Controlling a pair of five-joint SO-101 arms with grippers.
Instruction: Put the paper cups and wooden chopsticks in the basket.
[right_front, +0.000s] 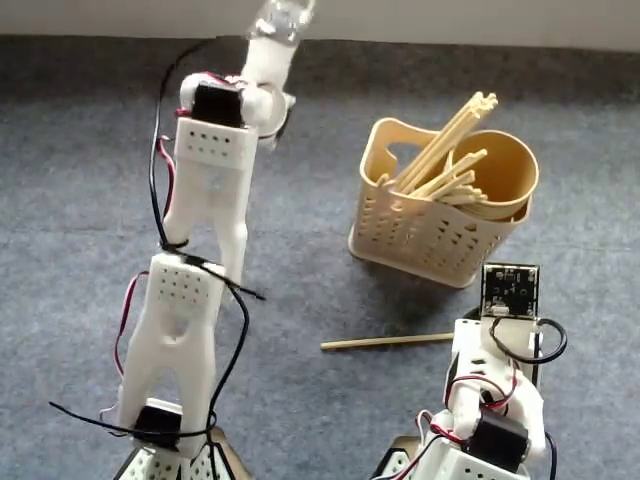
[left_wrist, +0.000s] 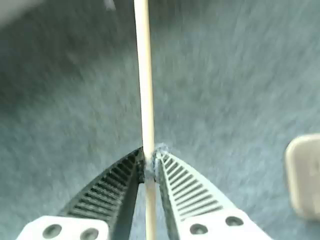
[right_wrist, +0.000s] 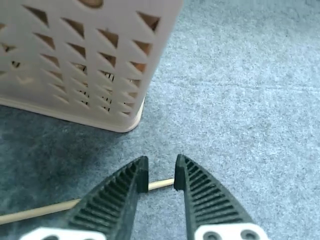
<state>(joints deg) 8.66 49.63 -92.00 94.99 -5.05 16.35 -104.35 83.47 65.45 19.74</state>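
My left arm (right_front: 205, 200) stretches up the left side of the grey carpet (right_front: 80, 150) toward the far edge of the table. At its end my left pincer (left_wrist: 149, 159) is clamped on a held chopstick (left_wrist: 144, 75). The two ribbed tips press it from both sides, and the pale stick runs straight out past them, above the carpet.

Toward the middle of the table, near my side, a loose chopstick (right_front: 385, 342) lies flat on the carpet, roughly crosswise. One end points toward my left arm and the other reaches my right arm (right_front: 495, 390).

Beyond that stick stands the basket (right_front: 420, 235), cream plastic with triangular holes in its walls, upright on the carpet. A bundle of chopsticks (right_front: 450, 150) leans in it, their tips fanning out over the rim toward the far right. A tan paper cup (right_front: 510, 165) sits tilted in the basket's right part, its mouth open toward the camera; I cannot tell whether more cups are nested in it.

On the right, my right pincer (right_wrist: 161, 172) hangs low over the carpet just in front of the basket's corner. Its jaws are a little apart, and the near end of the loose chopstick lies on the carpet below the gap between them.
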